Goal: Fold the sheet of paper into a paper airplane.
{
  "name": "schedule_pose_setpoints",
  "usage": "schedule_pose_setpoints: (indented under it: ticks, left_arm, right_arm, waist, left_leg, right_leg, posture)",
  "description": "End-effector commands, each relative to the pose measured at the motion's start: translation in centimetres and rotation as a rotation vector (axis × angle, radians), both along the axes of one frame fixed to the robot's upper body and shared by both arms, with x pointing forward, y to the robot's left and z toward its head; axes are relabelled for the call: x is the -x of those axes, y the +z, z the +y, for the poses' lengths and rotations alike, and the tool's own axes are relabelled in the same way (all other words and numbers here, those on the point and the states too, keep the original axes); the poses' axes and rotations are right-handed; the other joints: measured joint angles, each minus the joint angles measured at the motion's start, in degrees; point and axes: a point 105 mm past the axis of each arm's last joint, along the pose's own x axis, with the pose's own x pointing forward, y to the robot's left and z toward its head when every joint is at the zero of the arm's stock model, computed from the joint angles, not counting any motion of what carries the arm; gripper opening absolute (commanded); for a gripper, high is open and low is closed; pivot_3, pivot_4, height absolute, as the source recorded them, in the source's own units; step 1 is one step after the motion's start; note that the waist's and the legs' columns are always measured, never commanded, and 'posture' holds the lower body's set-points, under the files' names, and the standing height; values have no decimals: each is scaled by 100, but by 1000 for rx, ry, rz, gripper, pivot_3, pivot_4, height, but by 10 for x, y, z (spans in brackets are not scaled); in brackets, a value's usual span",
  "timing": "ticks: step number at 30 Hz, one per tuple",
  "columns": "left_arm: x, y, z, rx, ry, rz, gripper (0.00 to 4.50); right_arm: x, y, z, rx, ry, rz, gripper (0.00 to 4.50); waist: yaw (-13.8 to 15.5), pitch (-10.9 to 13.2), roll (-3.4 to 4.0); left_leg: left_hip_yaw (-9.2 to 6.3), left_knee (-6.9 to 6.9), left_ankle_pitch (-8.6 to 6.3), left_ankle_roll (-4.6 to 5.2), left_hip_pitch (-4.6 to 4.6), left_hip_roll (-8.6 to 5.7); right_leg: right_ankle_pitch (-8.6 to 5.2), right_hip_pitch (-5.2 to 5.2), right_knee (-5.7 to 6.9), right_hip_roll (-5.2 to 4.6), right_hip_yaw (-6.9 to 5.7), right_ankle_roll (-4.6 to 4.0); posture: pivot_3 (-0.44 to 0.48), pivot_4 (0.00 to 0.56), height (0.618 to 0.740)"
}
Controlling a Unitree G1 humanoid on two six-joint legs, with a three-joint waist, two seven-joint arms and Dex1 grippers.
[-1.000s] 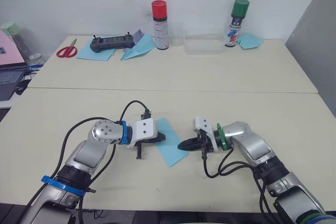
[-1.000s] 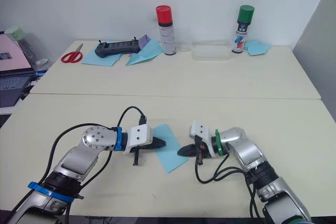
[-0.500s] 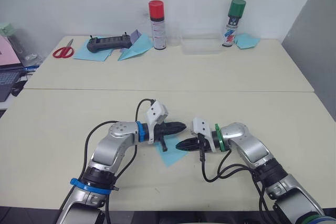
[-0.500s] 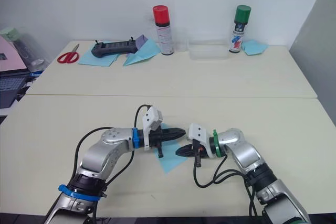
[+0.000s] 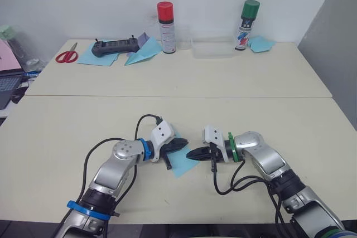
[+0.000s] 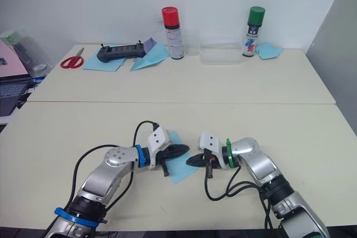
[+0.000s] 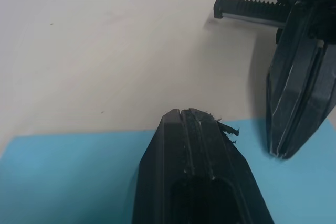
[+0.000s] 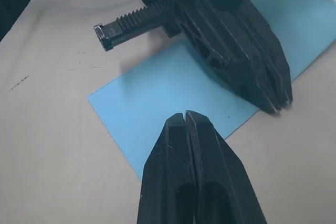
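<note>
The sheet of paper [image 5: 179, 163] is a light blue rectangle lying flat on the near table between my two arms. My left gripper [image 5: 182, 142] is shut, and its tip rests at the sheet's far edge, with nothing between the fingers. My right gripper [image 5: 189, 154] is also shut and points at the left one from the other side, its tip over the sheet's right edge. In the right wrist view my own closed fingertips [image 8: 184, 116] hover above the blue sheet [image 8: 168, 95], and the left gripper [image 8: 281, 106] touches its border. No folds show on the paper.
On the far table stand a red-capped spray can [image 5: 165, 19], a green-capped can [image 5: 245, 18] and a clear container [image 5: 213, 47]. Red scissors [image 5: 67, 55], a black controller [image 5: 114, 47], a wide blue dart with a lilac piece [image 5: 142, 48] and a small blue lump [image 5: 261, 43] lie there too.
My left gripper, which reached up and to the right half a second ago, has dropped back down onto the sheet's edge. The right gripper has barely moved.
</note>
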Motion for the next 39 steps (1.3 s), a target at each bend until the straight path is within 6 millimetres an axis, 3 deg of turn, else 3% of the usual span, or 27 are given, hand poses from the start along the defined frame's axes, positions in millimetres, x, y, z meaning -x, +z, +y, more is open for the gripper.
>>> schedule_pose_setpoints:
  ticks: [1, 7, 14, 17, 22, 24, 27, 29, 31, 35, 39]
  left_arm:
    - [-2, 5, 21, -74, 64, -29, 0]
    - [0, 4, 64, -221, 161, -53, 0]
    - [0, 0, 90, -249, 255, -26, 0]
    - [-17, 22, 94, -140, 358, -67, 0]
    - [-36, 63, 119, 24, 508, -169, 0]
    - [-37, 83, 109, 134, 463, -202, 0]
    - [-35, 109, 69, 265, 338, -237, 0]
    - [-33, 113, 42, 283, 271, -232, 0]
    - [-30, 108, 20, 263, 216, -214, 0]
    - [-29, 74, -21, 194, 174, -151, 0]
    - [-19, 38, -33, 89, 131, -115, 0]
  right_arm:
    - [3, -27, -16, 109, -50, 63, 16]
    - [3, -27, -15, 110, -49, 63, 16]
    - [3, -29, -12, 110, -41, 67, 16]
    - [3, -28, -11, 109, -37, 67, 16]
    - [4, -29, -10, 109, -35, 67, 16]
    - [4, -29, -10, 109, -34, 68, 16]
    - [5, -30, -9, 109, -34, 75, 16]
    - [5, -30, -8, 109, -31, 74, 16]
    - [5, -30, -8, 108, -31, 72, 16]
    - [5, -30, -7, 108, -32, 71, 16]
    - [6, -30, -7, 108, -34, 70, 16]
  waist:
    - [0, 0, 1]
    - [-6, 1, 2]
    - [-4, 2, 3]
    - [-1, 3, 2]
    - [-7, 15, -17]
    - [-6, 18, -23]
    - [13, 21, -32]
    - [17, 22, -38]
    - [-6, 22, -38]
    - [-48, 23, -37]
    - [-80, 23, -36]
  left_leg:
    - [0, 0, 0, 0, 0, 0]
    - [0, -2, 0, 0, 0, 1]
    - [3, -2, -1, -1, 0, 2]
    - [4, -2, 0, -1, 1, 2]
    - [3, -2, 0, -1, -3, 4]
    - [3, -2, -1, -1, -6, 4]
    - [2, -1, 0, -2, -9, 3]
    - [1, 0, 0, -3, -8, 3]
    - [3, 0, 0, -3, -6, 2]
    - [4, -2, 0, -2, -3, 1]
    - [3, -2, 0, -2, -4, 0]
  right_leg:
    - [-2, 0, 0, 0, 0, -4]
    - [-15, -3, 0, -1, 1, -27]
    - [-22, -6, 0, -4, 4, -40]
    - [-23, -6, 0, -4, 3, -40]
    - [-19, -12, 1, -2, -1, -34]
    - [-5, -12, 1, -2, -3, -8]
    - [-1, -11, 0, -3, -5, -2]
    - [3, -8, 0, -3, -4, 4]
    - [4, -6, 0, -2, -1, 7]
    - [4, -4, 0, -1, 0, 7]
    - [4, -5, -1, 0, 1, 7]
  posture:
    - [0, 150, 740]
    - [0, 150, 740]
    - [0, 150, 740]
    - [0, 150, 740]
    - [0, 150, 740]
    - [0, 150, 740]
    - [0, 150, 740]
    - [0, 150, 740]
    - [0, 150, 740]
    - [0, 150, 740]
    - [0, 150, 740]
